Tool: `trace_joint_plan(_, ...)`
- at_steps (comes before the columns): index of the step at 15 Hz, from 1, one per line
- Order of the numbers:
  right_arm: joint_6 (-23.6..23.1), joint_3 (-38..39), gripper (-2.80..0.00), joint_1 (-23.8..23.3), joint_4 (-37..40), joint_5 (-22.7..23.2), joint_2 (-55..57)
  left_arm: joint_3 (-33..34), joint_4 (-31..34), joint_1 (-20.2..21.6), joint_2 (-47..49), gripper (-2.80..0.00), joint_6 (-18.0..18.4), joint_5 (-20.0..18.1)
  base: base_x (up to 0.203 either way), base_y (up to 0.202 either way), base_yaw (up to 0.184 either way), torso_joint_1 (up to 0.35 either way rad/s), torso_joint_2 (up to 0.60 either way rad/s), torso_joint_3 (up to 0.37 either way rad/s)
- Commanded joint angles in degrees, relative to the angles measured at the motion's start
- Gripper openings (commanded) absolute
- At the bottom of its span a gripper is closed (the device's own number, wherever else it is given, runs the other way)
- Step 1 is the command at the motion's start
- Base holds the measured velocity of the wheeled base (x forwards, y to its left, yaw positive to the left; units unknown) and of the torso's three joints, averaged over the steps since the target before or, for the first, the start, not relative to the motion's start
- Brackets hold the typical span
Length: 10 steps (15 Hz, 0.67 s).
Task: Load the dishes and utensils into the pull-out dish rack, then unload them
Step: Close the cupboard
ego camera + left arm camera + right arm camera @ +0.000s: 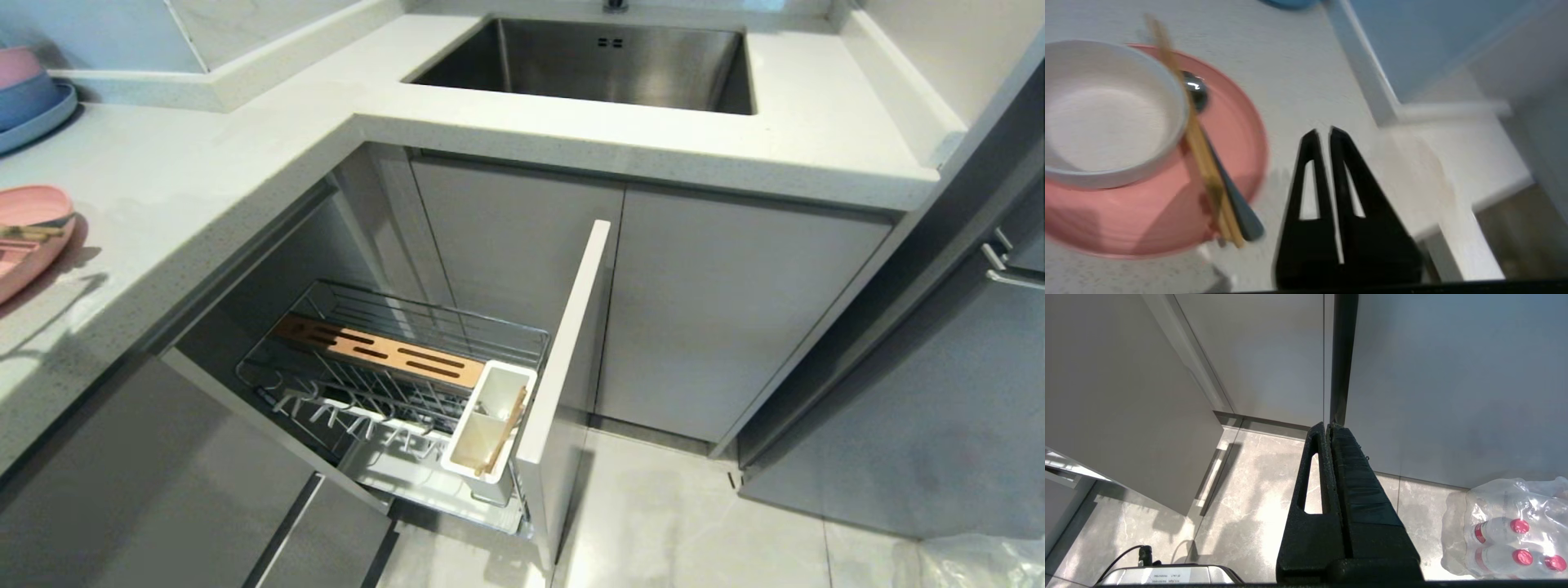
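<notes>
Head view: the chrome wire pull-out dish rack (392, 384) with its grey cabinet front stands drawn out below the speckled white countertop (204, 180). One light wooden chopstick (502, 433) leans in its white rectangular cutlery caddy (490, 429). The flat round pink plate (28, 237) sits at the counter's left edge. Neither arm shows.

Left wrist view: the left gripper (1323, 132) hangs above the counter beside the pink plate (1167, 220), fingers pressed together, pinching nothing. On the plate rests the cream-white round bowl (1106, 114), with a pair of wooden chopsticks (1196, 139) and a small silver metal spoon (1224, 188) lying alongside.

Right wrist view: the right gripper (1327, 426), jaws together and empty, points down at the pale tiled floor (1249, 486) beside wrapped water bottles (1506, 531).
</notes>
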Motion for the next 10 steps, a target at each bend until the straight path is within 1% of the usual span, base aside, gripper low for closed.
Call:
trace_joint_plan(1,0.02,0.09,-2.80,0.01,-0.01,0.00,0.05,-2.59,0.24,-3.09,0.06,-2.80,1.74,-1.80,0.000,0.000,0.000,0.000,0.00,0.000)
trace_joint_plan(3,0.02,0.09,-2.80,0.01,-0.01,0.00,0.05,-5.36,1.03,-6.20,0.42,-2.80,4.46,-10.06,0.000,0.000,0.000,0.000,0.00,0.000)
trace_joint_plan(5,0.02,0.09,-2.80,0.01,-0.01,0.00,0.05,-6.27,2.93,-9.76,1.19,-2.80,6.58,-17.88,0.000,0.000,0.000,0.000,0.00,0.000)
trace_joint_plan(6,0.02,0.09,-2.80,0.01,-0.01,0.00,0.05,-6.33,4.11,-11.44,1.77,-2.80,6.95,-21.46,0.000,0.000,0.000,0.000,0.00,0.000)
trace_joint_plan(7,0.02,0.09,-2.80,0.01,-0.01,0.00,0.05,-6.35,5.36,-12.71,2.33,-2.80,7.09,-24.08,0.000,0.000,0.000,0.000,0.00,0.000)
trace_joint_plan(10,0.02,0.09,-2.80,0.01,-0.01,0.00,0.05,-6.37,9.62,-17.00,4.95,-2.80,7.05,-37.95,0.000,0.000,0.000,0.000,0.00,0.000)
